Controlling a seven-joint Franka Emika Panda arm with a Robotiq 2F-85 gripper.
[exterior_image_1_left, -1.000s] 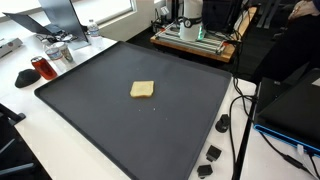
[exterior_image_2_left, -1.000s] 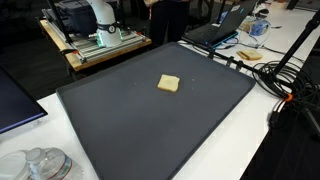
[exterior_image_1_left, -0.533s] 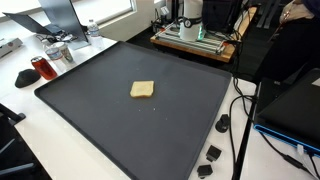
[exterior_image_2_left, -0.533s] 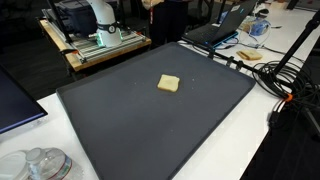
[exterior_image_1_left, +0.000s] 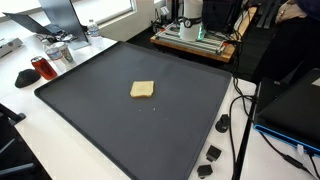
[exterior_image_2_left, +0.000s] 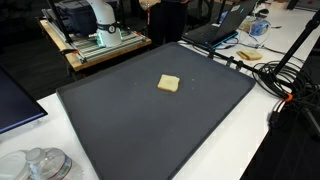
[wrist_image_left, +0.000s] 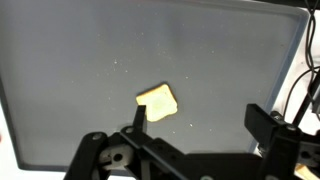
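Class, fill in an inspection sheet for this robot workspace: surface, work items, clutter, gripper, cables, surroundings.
Surface: dark mat on a white table; the wrist view shows a few pale specks on it.
Job's things: one tan square piece lying flat near the mat's middle, touching nothing else.
Clutter: small black parts on the table beside the mat's edge; a red-brown container off one corner.
Grippers: gripper open, above the mat, apart from the tan square piece, holding nothing.
Cables: black cables lie on the table beside the mat.
Surroundings: laptop and white robot base behind the mat.
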